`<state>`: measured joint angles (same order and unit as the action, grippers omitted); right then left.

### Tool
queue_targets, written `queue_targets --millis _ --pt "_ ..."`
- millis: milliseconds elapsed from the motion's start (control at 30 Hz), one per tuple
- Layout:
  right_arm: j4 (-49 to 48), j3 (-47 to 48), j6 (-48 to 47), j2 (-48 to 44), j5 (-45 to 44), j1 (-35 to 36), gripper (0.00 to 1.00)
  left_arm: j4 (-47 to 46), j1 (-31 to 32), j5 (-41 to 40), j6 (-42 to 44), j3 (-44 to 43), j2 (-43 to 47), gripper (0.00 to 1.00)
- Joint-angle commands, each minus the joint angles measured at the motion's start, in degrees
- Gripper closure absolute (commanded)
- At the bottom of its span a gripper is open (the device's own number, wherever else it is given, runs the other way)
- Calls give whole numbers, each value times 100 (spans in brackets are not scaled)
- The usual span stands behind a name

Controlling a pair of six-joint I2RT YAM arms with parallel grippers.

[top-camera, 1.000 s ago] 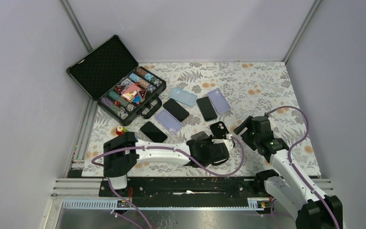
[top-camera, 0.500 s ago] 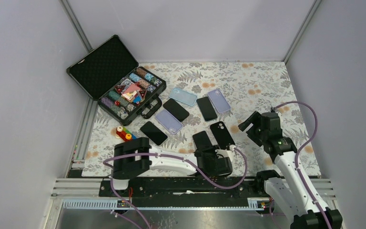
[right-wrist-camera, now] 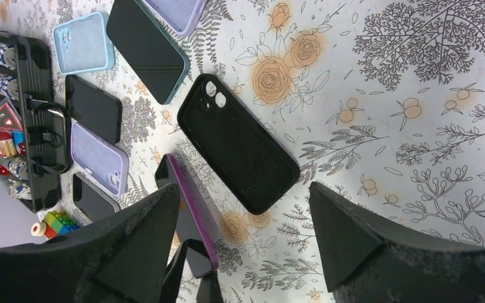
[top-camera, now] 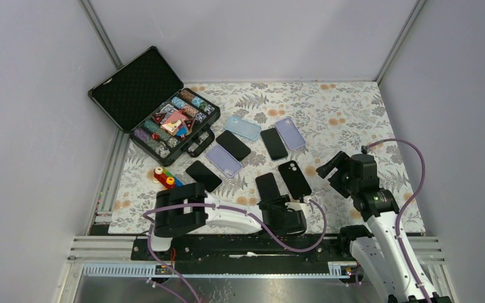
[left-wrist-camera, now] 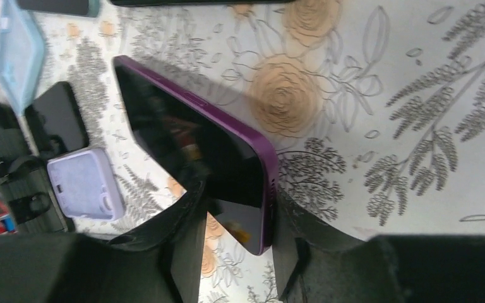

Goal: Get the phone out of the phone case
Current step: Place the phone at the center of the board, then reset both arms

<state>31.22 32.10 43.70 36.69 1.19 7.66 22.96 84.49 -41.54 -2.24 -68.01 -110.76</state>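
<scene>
The black soft phone case with two round camera holes [right-wrist-camera: 237, 148] lies flat and alone on the flower-and-fern printed tablecloth [top-camera: 353, 107]. Cloth shows through its camera holes, so I judge it empty and the separation done. The purple-edged phone with the dark glass screen [left-wrist-camera: 196, 151] sits just beside the case, on the side facing the left arm and roughly parallel to it, not touching it. The left gripper [left-wrist-camera: 239, 196] has a finger on each side of the phone's end nearest the arm bases, probably because the phone was steadied or set down there. Its jaws are partly apart, but I cannot tell whether the pads are pressing the phone or have let go. The right gripper [right-wrist-camera: 245, 188] is on the opposite side of the case, near it and raised off the cloth, jaws spread wide and holding nothing. Its camera looks down on the case, a fair place to wait once the case is free. The left fingers hide the phone's near end in the top view. From the right wrist the phone looks narrow, so one long edge may be lifted, but that is unclear. Which face of the case is up is also hard to make out.
</scene>
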Motion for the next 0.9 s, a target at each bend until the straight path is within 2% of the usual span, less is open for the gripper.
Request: queue_targets --millis 0,267,500,600,667,700,867 --pt "252 160 -47 -169 7 -45 19 -452 -11 1473 -581 211 -167 60" --pt "509 340 -47 -419 -31 -40 19 -826 -20 1574 -799 413 72 42" --pt "733 477 -85 -592 -90 -43 19 -1153 -70 1645 -994 724 837 31" --pt "863 598 -114 -697 -92 -44 19 -1201 -82 1632 -1111 863 1349 20" --pt "921 680 -132 -782 -93 -45 19 -1222 -82 1577 -1167 938 1768 6" --pt "942 711 -140 -834 -93 -45 19 -1231 -82 1520 -1198 970 1994 2" --pt "1016 934 -174 -1193 -251 -45 19 -1222 -73 1214 -1171 1163 3316 1"
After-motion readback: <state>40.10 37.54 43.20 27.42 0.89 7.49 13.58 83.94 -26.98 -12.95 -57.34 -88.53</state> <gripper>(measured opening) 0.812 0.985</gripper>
